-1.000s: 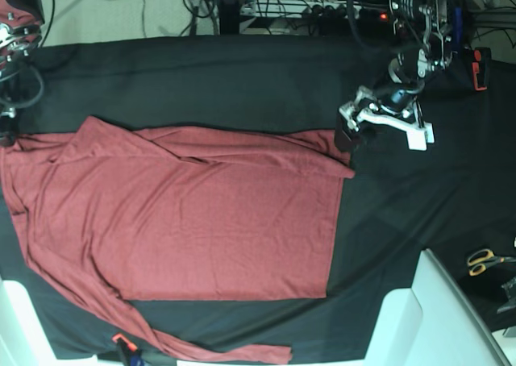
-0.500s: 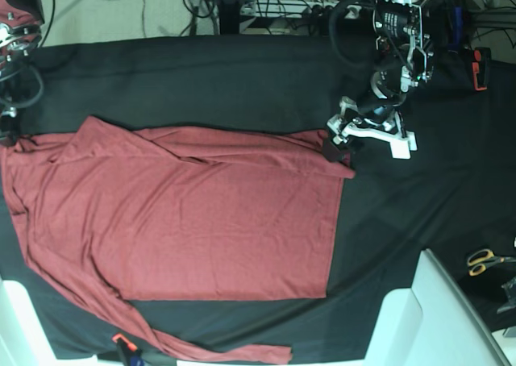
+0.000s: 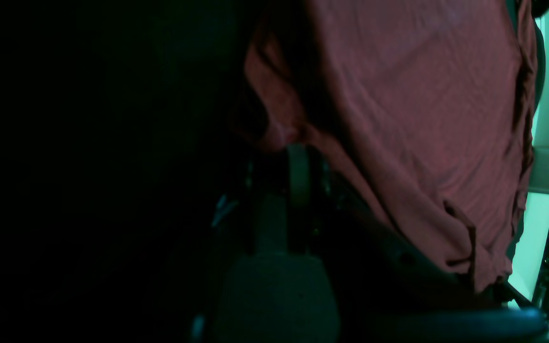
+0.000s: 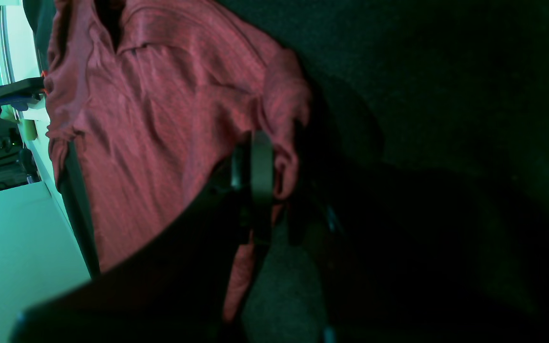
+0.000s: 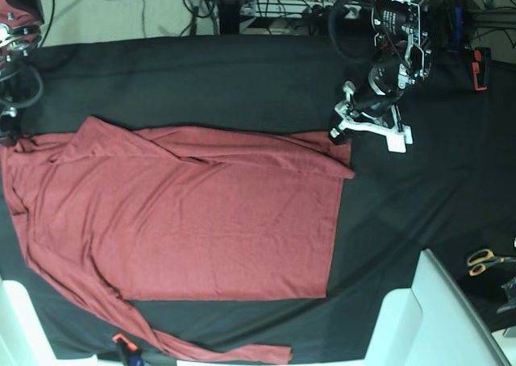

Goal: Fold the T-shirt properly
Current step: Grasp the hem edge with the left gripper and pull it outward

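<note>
Base: T-shirt (image 5: 185, 213) edges flat (tablecloth (image 5: 242, 84) beyond).

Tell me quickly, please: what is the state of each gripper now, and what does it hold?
Left gripper: closed on a corner of the T-shirt.
Right gripper: closed on an edge of the T-shirt.

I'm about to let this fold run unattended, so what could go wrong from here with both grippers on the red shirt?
1. The left gripper pinches only a thin corner of the brick-red knit T-shirt; it may slip out when lifted.
2. The right gripper holds a bunched fold, so wrinkles could carry into the fold.
3. One long sleeve trails toward the edge of the black tablecloth and could drag or snag.
</note>
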`<state>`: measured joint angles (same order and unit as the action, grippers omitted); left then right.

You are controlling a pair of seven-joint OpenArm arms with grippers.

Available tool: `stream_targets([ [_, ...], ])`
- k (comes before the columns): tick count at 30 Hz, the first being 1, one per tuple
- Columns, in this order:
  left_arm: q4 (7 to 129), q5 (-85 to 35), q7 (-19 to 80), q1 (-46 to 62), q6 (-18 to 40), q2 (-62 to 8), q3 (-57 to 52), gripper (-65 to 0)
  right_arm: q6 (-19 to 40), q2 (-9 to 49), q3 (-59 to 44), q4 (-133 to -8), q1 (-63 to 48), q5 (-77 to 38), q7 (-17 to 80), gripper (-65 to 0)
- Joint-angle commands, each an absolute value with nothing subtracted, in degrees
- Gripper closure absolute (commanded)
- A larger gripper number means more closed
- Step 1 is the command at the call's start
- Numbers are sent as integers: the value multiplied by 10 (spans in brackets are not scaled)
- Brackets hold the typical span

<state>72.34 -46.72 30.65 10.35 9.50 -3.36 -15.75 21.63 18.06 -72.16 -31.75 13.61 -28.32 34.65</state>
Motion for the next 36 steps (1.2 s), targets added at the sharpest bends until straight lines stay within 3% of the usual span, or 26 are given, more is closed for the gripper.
stream_targets([
  [1, 732, -476, 299, 96, 103, -37, -156, -33, 214, 189, -721, -321, 141, -277, 351, -5],
  [2, 732, -476, 299, 95, 104, -37, -155, 0, 214, 189, -721, -321, 141, -277, 351, -5],
  [15, 742, -477, 300, 115, 102, -37, -159, 0, 214, 190, -721, -321, 141, -277, 351, -5],
  [19, 776, -477, 300, 137, 77, -37, -159, 0, 214, 192, -720, -322, 132, -277, 361, -2],
  [31, 843, -478, 301, 189, 76, -56, -159, 0, 218, 192, -720, -415, 113, -277, 419, -2],
  [36, 879, -478, 369, 195, 76, -65, -160, 0, 219, 191, -720, -460, 105, -277, 438, -2],
])
